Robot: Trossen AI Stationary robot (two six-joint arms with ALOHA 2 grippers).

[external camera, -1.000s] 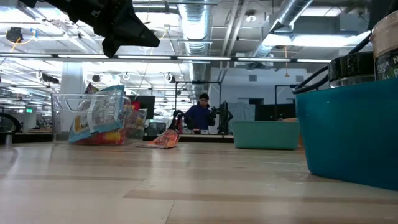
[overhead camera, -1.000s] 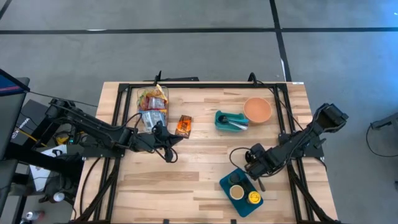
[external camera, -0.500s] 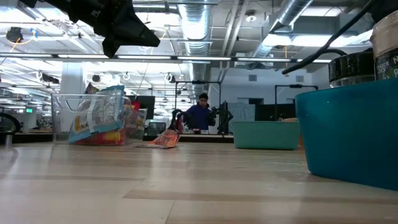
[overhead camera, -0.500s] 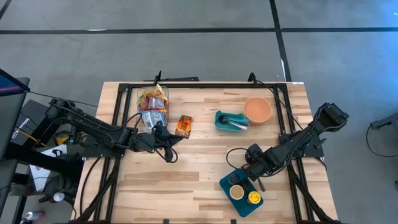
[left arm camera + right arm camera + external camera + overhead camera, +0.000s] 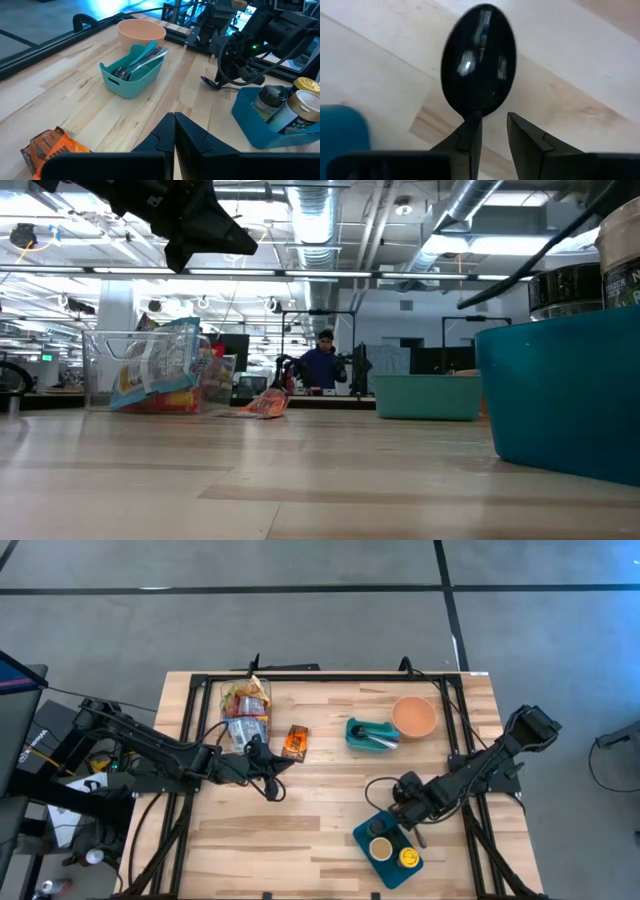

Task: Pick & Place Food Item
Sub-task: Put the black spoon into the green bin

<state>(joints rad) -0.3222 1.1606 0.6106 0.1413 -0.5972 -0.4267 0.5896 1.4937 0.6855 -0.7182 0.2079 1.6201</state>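
The food item, an orange snack packet point(image 5: 294, 741), lies flat on the table beside a clear bin of snacks point(image 5: 245, 710); the left wrist view also shows the packet point(image 5: 52, 145). My left gripper point(image 5: 262, 762) hovers shut just near of the packet, touching nothing; its shut fingers point(image 5: 174, 135) show in its own view. My right gripper point(image 5: 410, 805) points steeply down next to the blue tray point(image 5: 360, 837) and is part open over a black spoon point(image 5: 479, 60). The black spoon's neck point(image 5: 473, 116), just behind the bowl, lies under the left of its two parted fingers. The fingers come from above, pointing steeply down, and the bowl point(image 5: 209, 82) sticks out beyond their tips, on the table.
A teal bin of utensils point(image 5: 371, 734) and an orange bowl point(image 5: 414, 716) stand at the far right. Jars point(image 5: 382, 849) stand in the blue tray at the near right. Bare wood lies in the middle and near left. A person point(image 5: 322, 366) is in the room behind.
My right gripper has tipped a little at the wrist without leaving its place, still part open over the spoon. Its cable has swung across the top right of the low view.
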